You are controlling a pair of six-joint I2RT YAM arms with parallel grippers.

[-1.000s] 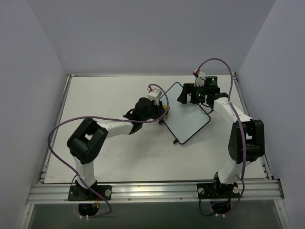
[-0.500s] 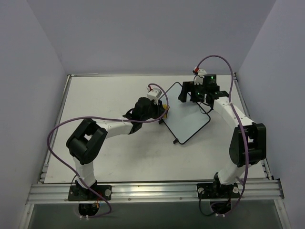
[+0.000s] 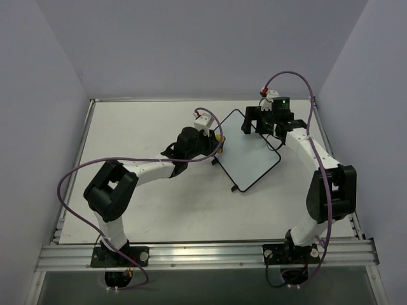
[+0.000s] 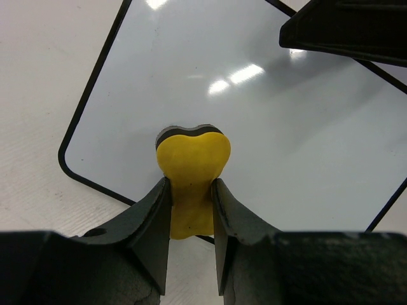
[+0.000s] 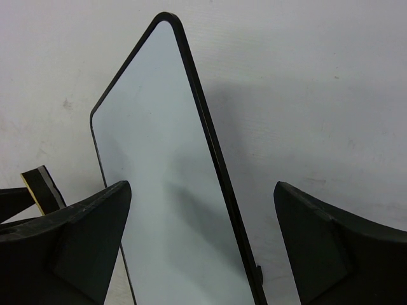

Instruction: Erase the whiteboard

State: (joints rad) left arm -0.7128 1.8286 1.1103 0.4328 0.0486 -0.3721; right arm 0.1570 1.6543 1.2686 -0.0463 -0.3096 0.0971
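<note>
Whiteboard (image 3: 249,154): stands tilted on the bench (image 3: 127,127), toward the far right. It is turned corner-on, so it sits as a diamond between the two arms.
Board surface: only glare shows in both wrist views, and no writing can be made out (the part under the hands is hidden).
Sponge (image 4: 193,168): yellow and bone-shaped with a dark backing. Its rounded end reaches over the board's near-left edge.
Left hand (image 4: 191,190): clamped narrow on the sponge's waist, which leaves the broad lobe free as the wiping face.
Sponge contact: I cannot tell whether the sponge touches the board or hovers just above it.
Right hand (image 5: 203,235): spread wide and holding nothing. Its fingers straddle the board's far-right edge from above.
Why that stance: probably so it can come down and pin the light board, which would otherwise skate under a wiping stroke (a judgement only).
Stage: the task looks near its end or between strokes, since no ink is in view.
Next move calls for: flat, even pressure across the board, with the frame braced.
Risk: the board's small feet may slide on the smooth bench, and the sponge could twist in so narrow a pinch.
</note>
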